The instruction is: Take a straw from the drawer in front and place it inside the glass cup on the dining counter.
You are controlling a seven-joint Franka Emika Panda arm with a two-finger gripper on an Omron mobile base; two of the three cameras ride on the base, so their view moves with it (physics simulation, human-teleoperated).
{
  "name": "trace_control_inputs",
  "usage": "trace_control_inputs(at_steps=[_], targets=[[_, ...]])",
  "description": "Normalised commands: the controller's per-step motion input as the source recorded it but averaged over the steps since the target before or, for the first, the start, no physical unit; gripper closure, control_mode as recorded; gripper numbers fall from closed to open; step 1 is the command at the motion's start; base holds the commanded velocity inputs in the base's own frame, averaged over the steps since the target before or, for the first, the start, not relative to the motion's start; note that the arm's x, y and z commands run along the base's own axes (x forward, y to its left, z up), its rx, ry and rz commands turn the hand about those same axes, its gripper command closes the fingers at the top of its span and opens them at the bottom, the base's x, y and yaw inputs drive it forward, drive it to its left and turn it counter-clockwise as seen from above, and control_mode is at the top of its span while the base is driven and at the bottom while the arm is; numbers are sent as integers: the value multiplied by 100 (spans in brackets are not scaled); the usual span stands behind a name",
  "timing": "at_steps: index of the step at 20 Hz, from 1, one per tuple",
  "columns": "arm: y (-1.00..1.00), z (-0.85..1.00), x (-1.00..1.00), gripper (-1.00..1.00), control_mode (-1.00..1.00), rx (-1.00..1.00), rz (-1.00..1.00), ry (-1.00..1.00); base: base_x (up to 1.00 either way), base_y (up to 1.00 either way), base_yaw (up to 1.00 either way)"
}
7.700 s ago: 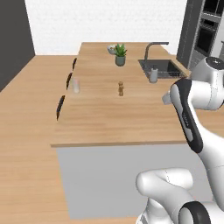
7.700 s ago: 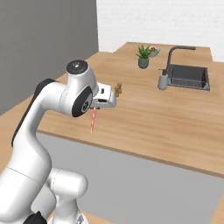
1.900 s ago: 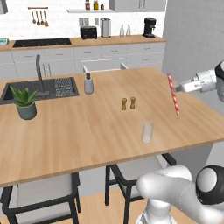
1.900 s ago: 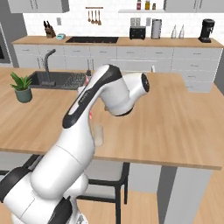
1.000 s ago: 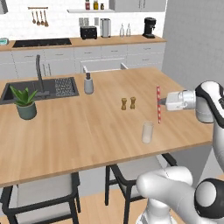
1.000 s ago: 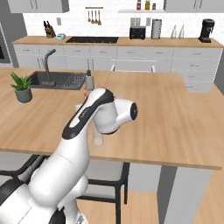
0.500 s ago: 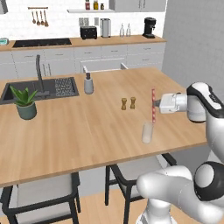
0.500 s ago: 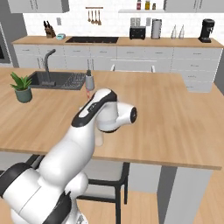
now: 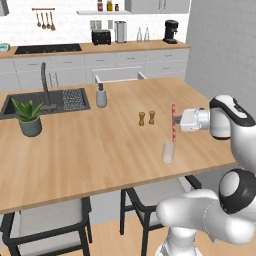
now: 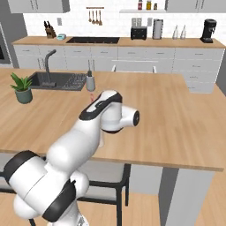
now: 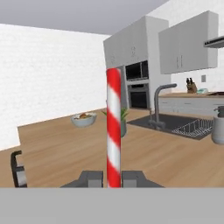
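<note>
The red-and-white striped straw [image 9: 173,122] stands upright in my gripper [image 9: 176,120], which is shut on its middle. Its lower end hangs right at the rim of the glass cup [image 9: 168,151], a clear tumbler on the dining counter [image 9: 95,150] near the front edge. In the hand view the straw [image 11: 113,131] rises between the two fingertips [image 11: 92,178] of the gripper [image 11: 113,179]. From the right base view my arm covers the cup, and just the straw's red top [image 10: 92,98] pokes above it. The drawer [image 9: 117,75] stands open at the wall counter behind.
Two wooden shakers [image 9: 147,118] stand just behind the cup. A grey soap dispenser [image 9: 101,95], a sink with a tap [image 9: 45,102] and a potted plant [image 9: 30,118] occupy the counter's left part. Chairs [image 9: 47,225] sit under the near edge.
The gripper has carried the straw leftward over the counter, from beside the cup to above it, and lowered it slightly. The cup has not moved.
</note>
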Motion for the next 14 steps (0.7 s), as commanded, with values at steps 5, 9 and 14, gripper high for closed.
trace_control_inputs(at_steps=[5, 9, 14], targets=[[-3, -27, 20, 100, -100, -1, 0, 0, 0, 0, 0], [0, -30, 27, 100, -100, 0, 0, 0, 0, 0, 0], [0, -19, 43, 100, -100, 0, 0, 0, 0, 0, 0]])
